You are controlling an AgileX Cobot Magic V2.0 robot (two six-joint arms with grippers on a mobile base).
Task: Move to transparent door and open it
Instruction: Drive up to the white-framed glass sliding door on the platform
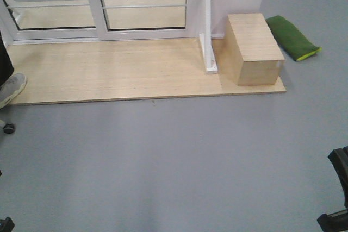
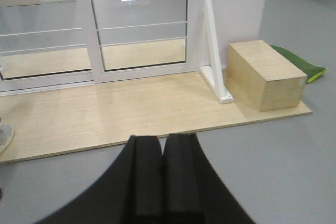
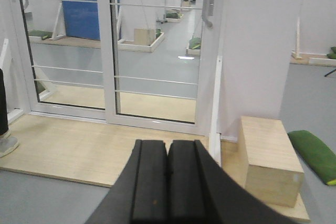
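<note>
Transparent door (image 3: 157, 51), clear glass, white frame, curved grey handle (image 3: 209, 2), platform (image 3: 68, 148) back edge, my left gripper (image 2: 161, 145) and right gripper (image 3: 168, 149) pressed together.

The front view sits high on the base and tilts down at the floor (image 1: 163, 161), catching only the foot of the door (image 1: 144, 17) along its top edge. The left wrist view looks along the left fingers (image 2: 147, 177) at the door's lower half. The right wrist view looks along the right fingers (image 3: 149, 182), pitched higher, up to the handle (image 3: 208, 1). All three share the platform (image 1: 109, 69), box (image 1: 253, 47) and cushion (image 1: 293, 36).
</note>
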